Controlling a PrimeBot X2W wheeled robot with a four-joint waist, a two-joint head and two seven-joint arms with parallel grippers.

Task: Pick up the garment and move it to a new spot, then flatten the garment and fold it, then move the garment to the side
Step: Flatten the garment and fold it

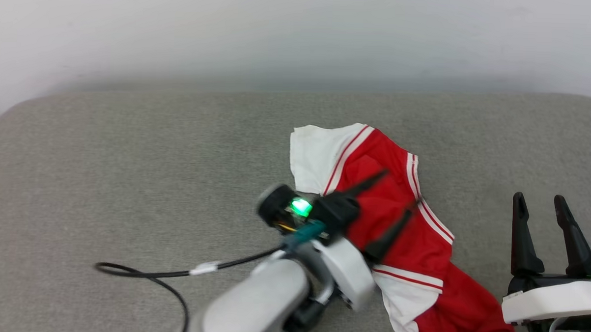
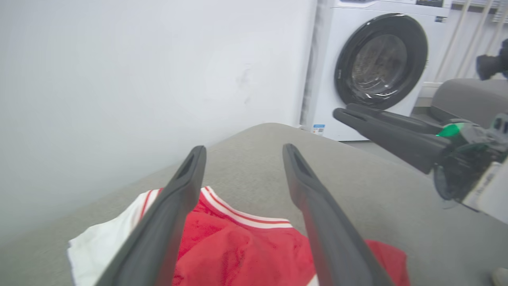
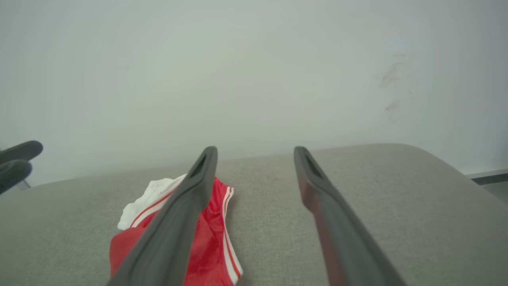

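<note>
Cushion [image 1: 128, 180] in grey fabric takes up most of the scene, with a washing machine [image 2: 377, 59] past its far end. The garment [image 1: 420, 249] lies crumpled right of centre: red body, white sleeves, striped trim. The left gripper [image 1: 398, 192] is over it, fingers spread, gripping nothing. The right gripper [image 1: 539, 197] is just beside it, fingers apart too. A black cable [image 1: 144, 274] loops at the left.

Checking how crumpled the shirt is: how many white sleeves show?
2. One sleeve lies at the far left corner of the shirt; the other lies at its near edge, below a red-striped band. Folds may hide parts of both.
</note>
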